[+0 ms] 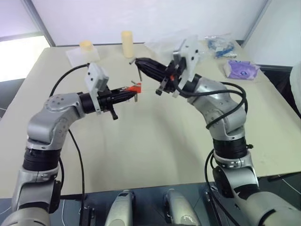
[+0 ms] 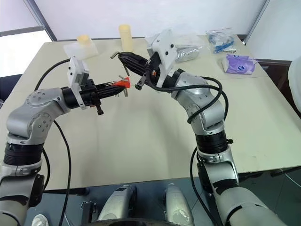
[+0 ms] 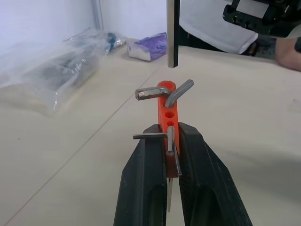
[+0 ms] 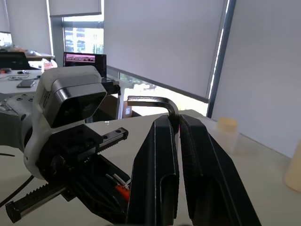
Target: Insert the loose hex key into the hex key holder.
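Both arms hang above the beige counter [image 1: 155, 150], whose near half lies bare. Left gripper [image 1: 133, 91] is clamped on the hex key holder [image 3: 167, 113]; right gripper [image 1: 139, 62], at one o'clock from it, pinches the loose hex key [image 4: 151, 100] just apart. Toward twelve o'clock stand two yellow cylinders [image 1: 127, 44]; at two o'clock lie clear bags [image 1: 220, 44] and a purple packet [image 1: 241, 68], print unreadable.

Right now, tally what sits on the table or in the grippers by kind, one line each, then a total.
Hex key holder, in left gripper: 1
Loose hex key, in right gripper: 1
Yellow cylinders: 2
Clear plastic bags: 2
Purple packet: 1
Total: 7
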`<state>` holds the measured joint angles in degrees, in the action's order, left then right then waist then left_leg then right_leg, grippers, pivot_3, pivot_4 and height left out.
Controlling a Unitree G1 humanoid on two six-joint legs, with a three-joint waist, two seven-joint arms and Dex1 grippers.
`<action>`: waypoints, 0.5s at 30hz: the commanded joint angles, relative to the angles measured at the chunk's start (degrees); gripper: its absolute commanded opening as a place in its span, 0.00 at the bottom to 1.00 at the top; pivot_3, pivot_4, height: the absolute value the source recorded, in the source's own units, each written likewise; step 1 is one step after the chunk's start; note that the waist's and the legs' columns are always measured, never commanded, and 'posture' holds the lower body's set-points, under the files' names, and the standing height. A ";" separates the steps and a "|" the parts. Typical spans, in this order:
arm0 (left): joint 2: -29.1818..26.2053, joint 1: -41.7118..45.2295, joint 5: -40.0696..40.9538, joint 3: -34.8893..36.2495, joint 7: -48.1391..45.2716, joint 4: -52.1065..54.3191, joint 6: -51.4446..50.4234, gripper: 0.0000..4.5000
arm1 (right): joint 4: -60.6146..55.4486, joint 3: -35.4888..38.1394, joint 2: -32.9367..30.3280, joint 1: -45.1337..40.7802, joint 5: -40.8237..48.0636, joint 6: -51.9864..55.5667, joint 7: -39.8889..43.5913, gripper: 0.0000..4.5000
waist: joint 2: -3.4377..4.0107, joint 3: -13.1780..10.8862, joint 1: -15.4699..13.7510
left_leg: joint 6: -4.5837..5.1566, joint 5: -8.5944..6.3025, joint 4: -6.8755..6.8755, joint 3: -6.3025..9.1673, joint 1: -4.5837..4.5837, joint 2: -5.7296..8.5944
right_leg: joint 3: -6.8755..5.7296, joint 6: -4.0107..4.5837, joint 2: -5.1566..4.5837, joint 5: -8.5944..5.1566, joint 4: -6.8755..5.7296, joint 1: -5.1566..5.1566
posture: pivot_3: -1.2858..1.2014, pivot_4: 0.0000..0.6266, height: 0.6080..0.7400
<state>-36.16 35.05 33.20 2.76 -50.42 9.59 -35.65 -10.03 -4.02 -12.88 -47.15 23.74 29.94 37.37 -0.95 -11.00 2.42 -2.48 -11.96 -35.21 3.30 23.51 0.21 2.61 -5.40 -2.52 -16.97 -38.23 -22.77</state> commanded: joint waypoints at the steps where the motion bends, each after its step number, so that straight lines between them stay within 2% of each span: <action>1: -0.53 1.22 0.12 0.93 -0.13 1.60 0.55 0.00 | -2.33 -0.15 0.53 -0.20 0.62 -1.18 -0.26 0.02 | 0.00 0.00 0.00 | 0.00 0.00 0.00 0.00 0.00 0.00 | 0.00 0.00 0.00 0.00 0.00 0.00 | 0.52 0.24 1.00; 15: -0.55 1.54 0.87 1.40 -0.05 2.43 -0.41 0.00 | -2.64 -0.80 1.02 0.50 0.52 -1.59 -1.09 0.02 | 0.00 0.00 0.00 | 0.00 0.00 0.00 0.01 0.00 0.00 | 0.00 0.00 0.00 0.00 0.01 0.00 | 0.52 0.24 1.00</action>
<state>-36.14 35.26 33.24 2.83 -50.49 9.82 -36.11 -10.75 -5.24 -12.26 -46.12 23.75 29.63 36.43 -0.95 -11.00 2.42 -2.48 -11.96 -35.21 3.31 23.51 0.21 2.61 -5.41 -2.52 -16.97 -38.22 -22.77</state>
